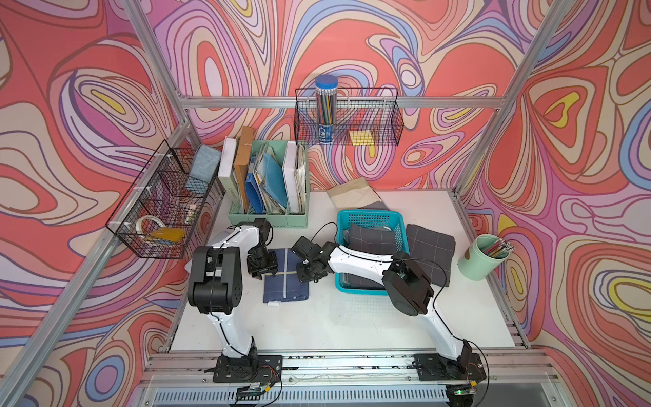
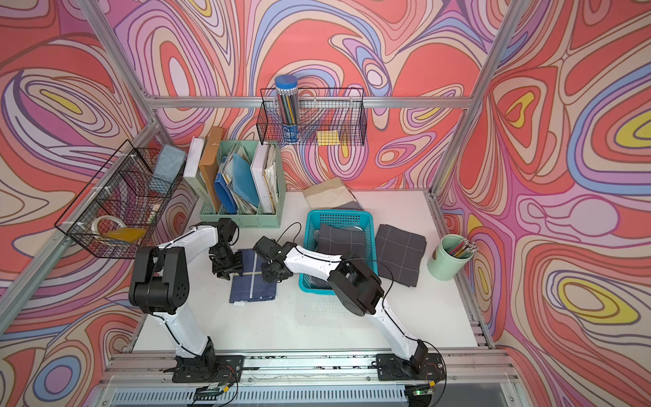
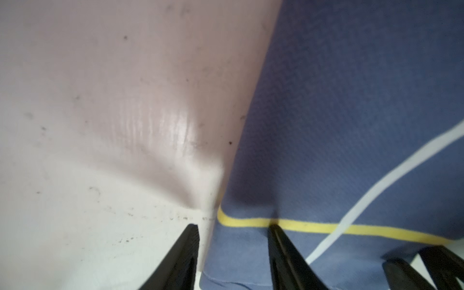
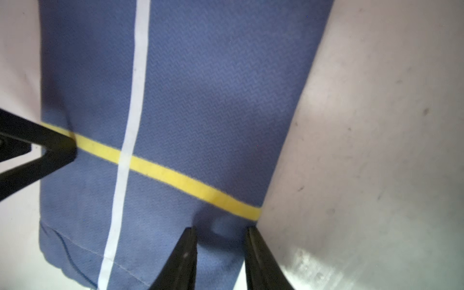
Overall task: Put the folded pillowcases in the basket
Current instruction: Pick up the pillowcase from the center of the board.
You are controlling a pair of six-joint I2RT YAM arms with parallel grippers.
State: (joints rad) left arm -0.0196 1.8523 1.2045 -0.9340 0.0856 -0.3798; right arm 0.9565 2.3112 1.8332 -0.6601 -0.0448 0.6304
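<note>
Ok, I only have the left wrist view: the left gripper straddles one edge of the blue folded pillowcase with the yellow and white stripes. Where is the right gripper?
Observer: The right gripper straddles the opposite edge of the blue folded pillowcase, beside the same yellow stripe.
Operator: And the basket?
Observer: The turquoise slotted plastic basket stands on the table on the right arm's side of the pillowcase.
Operator: Empty?
Observer: No, a dark grey checked folded cloth already lies in it.
</note>
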